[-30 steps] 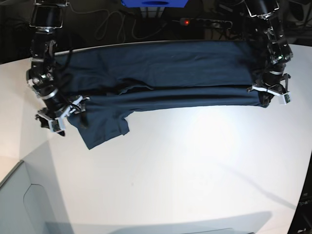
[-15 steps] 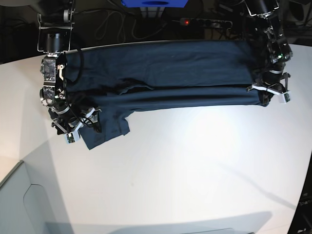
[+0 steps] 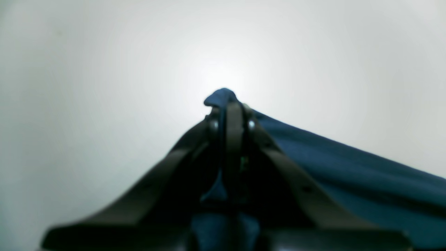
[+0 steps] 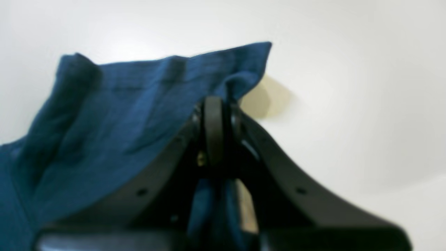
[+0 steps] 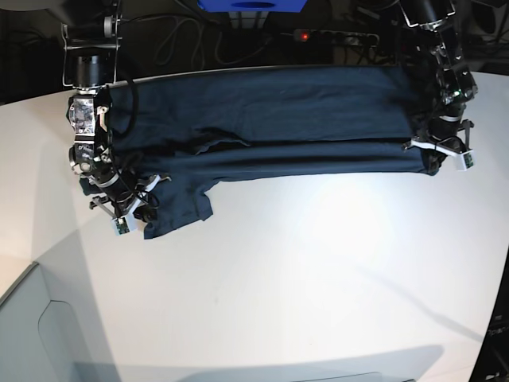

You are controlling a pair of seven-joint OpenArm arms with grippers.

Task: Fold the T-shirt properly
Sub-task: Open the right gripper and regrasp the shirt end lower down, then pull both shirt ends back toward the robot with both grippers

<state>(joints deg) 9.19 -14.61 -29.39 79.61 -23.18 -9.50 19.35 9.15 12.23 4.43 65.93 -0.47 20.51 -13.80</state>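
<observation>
The dark navy T-shirt [image 5: 270, 119] lies folded lengthwise across the back of the white table [image 5: 318, 278], with a sleeve flap hanging forward at its left end. In the base view my left gripper [image 5: 433, 163] is at the shirt's right end, shut on the cloth. The left wrist view shows that gripper [image 3: 226, 104] pinching a small fold of the T-shirt [image 3: 348, 174]. My right gripper [image 5: 139, 211] is at the sleeve flap on the left. In the right wrist view its jaws [image 4: 216, 104] are shut on the T-shirt's [image 4: 122, 115] edge, which is lifted off the table.
A power strip with a red light [image 5: 302, 35] and cables lie behind the table's back edge, beside a blue object [image 5: 250, 5]. A grey panel [image 5: 32, 334] sits at the lower left corner.
My right arm swung in toward the sleeve flap and its gripper went from open to shut on the cloth. The left arm kept its hold and has not moved.
</observation>
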